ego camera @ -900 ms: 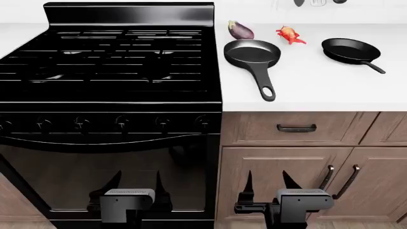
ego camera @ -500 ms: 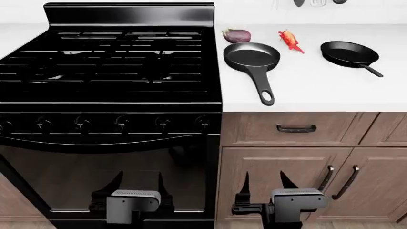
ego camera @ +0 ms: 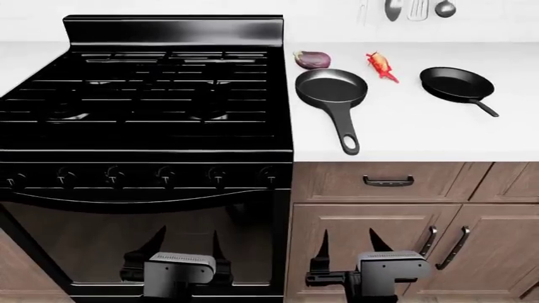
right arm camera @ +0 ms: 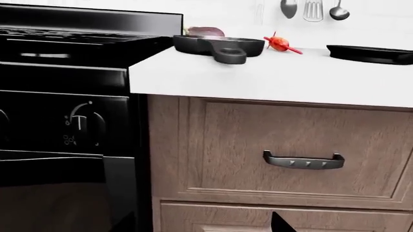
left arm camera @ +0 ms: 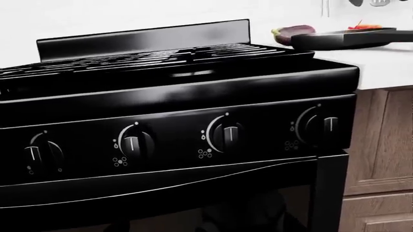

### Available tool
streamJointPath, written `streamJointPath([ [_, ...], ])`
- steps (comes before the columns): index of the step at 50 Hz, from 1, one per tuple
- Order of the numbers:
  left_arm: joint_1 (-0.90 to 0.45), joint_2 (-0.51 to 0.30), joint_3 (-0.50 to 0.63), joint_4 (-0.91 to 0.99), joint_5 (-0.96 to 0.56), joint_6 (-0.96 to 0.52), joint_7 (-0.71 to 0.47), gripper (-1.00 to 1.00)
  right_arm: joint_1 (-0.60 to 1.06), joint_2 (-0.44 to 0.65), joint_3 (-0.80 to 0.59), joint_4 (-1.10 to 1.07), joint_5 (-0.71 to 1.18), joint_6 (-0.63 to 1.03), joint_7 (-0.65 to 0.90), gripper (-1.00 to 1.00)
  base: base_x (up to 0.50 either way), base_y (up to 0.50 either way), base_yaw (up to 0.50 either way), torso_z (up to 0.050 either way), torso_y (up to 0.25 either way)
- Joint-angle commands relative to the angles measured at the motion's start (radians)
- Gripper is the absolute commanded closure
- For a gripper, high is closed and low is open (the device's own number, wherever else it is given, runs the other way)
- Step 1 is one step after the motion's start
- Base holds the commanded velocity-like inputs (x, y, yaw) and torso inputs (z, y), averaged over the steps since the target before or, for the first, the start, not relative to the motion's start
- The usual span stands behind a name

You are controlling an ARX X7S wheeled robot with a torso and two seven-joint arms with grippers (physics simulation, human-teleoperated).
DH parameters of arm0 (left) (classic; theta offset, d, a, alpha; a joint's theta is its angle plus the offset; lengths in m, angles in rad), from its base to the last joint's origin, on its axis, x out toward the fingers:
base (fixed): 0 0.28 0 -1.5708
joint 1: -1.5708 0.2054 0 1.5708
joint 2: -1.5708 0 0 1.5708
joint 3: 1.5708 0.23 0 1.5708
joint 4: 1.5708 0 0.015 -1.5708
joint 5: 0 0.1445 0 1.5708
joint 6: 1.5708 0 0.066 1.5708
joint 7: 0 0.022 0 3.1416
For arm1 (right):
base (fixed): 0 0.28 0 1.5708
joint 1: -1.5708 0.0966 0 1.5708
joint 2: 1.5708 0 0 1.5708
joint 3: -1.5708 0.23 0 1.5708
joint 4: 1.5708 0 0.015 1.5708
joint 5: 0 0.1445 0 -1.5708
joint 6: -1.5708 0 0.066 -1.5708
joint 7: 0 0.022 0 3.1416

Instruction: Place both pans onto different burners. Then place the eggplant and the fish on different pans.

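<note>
**Desk:** Head view first; how do the jaws stand?

**Photographer:** Left gripper [ego camera: 187, 243] hangs low in front of the oven door [ego camera: 143, 233], its two dark fingers spread apart with nothing between them; right gripper [ego camera: 349, 243] hangs low before the wooden cabinet doors [ego camera: 370, 246], fingers likewise parted and holding nothing.

**Desk:** And outward from there?

**Photographer:** Above the left gripper, a row of knobs [ego camera: 164, 175] runs across the stove front [ego camera: 143, 180]; the burners [ego camera: 151, 88] sit bare under black grates. Right of the stove, on the white counter [ego camera: 421, 136], the larger pan [ego camera: 332, 86] lies just beside the stove edge, its handle, with a hole at the end, pointing toward the robot; the eggplant [ego camera: 312, 59] lies just behind that pan's rim; the fish [ego camera: 380, 65] lies between the two pans, toward the wall; the smaller pan [ego camera: 456, 83] sits well to the right, handle angled right and forward.

**Desk:** Anything on the wall?

**Photographer:** Utensils [ego camera: 417, 8] hang above the counter.
</note>
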State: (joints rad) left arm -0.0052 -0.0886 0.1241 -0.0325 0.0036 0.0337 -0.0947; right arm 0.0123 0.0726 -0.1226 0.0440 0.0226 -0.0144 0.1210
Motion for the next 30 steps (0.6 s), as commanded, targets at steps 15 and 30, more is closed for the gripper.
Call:
streamJointPath([
  [15, -0.002, -0.025, 0.024, 0.010, -0.043, 0.003, -0.023, -1.00, 0.006, 0.027, -0.037, 0.003, 0.049, 0.009, 0.016, -1.00, 0.00, -0.01, 0.00, 0.043, 0.000],
  [30, -0.003, -0.034, 0.040, -0.003, -0.047, 0.018, -0.044, -1.00, 0.009, 0.036, -0.049, 0.026, 0.081, -0.003, 0.023, -1.00, 0.00, -0.50, 0.00, 0.000, 0.000],
])
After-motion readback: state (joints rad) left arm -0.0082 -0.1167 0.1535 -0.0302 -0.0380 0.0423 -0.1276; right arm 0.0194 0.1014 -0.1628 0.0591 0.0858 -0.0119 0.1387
